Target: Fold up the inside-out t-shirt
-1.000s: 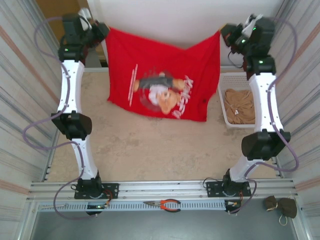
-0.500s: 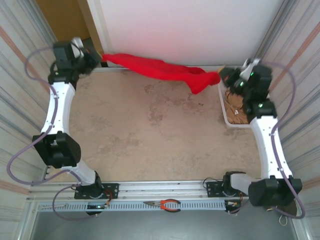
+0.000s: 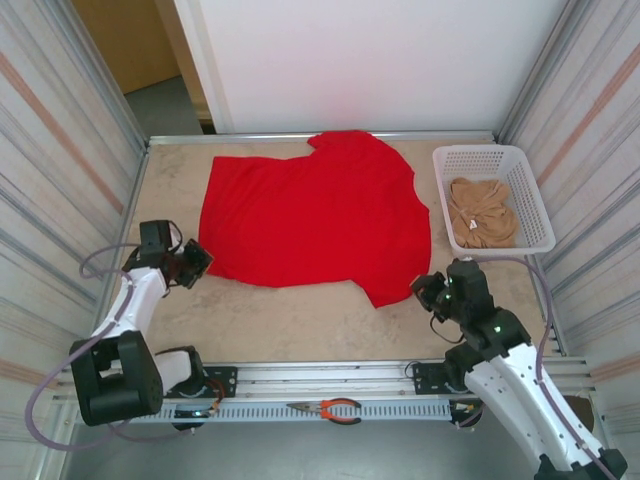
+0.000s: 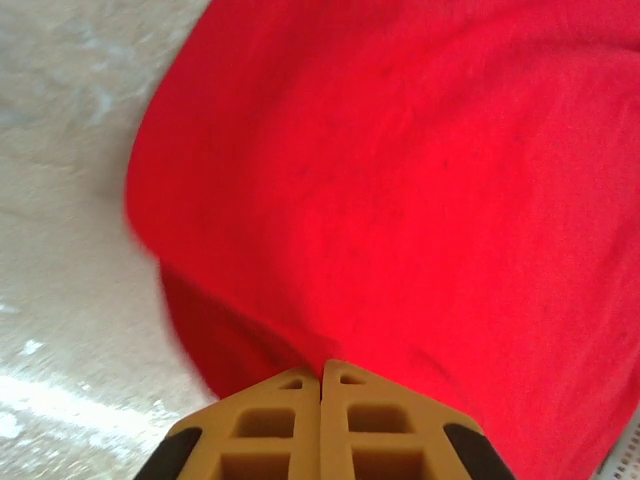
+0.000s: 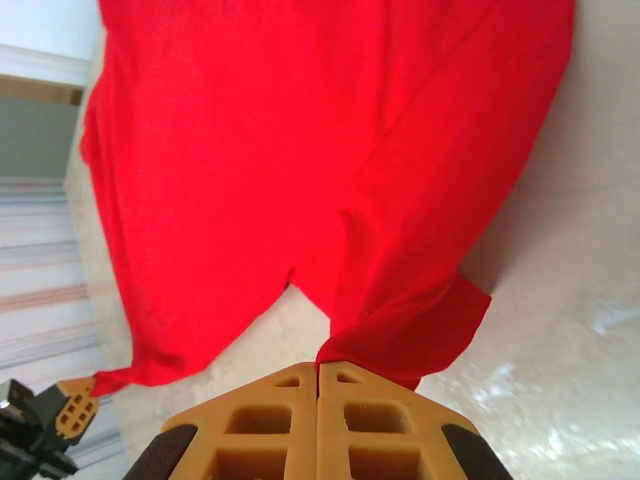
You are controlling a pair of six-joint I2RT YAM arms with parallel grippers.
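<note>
A pale, mottled table (image 3: 300, 320) is seen from above, boxed in by ribbed side walls (image 3: 60, 150) and a white back wall (image 3: 380, 60). At the far left corner a gap is left open beside a brown panel (image 3: 130, 40). Along the near edge a metal rail (image 3: 320, 378) is bolted, and both arm bases are fixed to it.

And there it is: the t-shirt (image 3: 310, 215) is spread flat across the far half of the table, a plain red face turned up, its collar lying toward the right. One sleeve is stretched out to the near right.

The left gripper (image 3: 197, 263) is held low at the near left corner of the cloth; in the wrist view its tan fingers (image 4: 275, 425) are pressed together with red fabric caught at the tips. The right gripper (image 3: 424, 290) is set low at the near right, fingers closed as well, and a bunched fold of the sleeve is pinched at their tips in the right wrist view.

To the right, a white basket (image 3: 530, 215) is parked against the wall, just beside the shirt but apart from it; a tan garment (image 3: 480, 212) is heaped inside. Orange-handled pliers (image 3: 335, 409) are laid in front of the rail, between the two bases.
</note>
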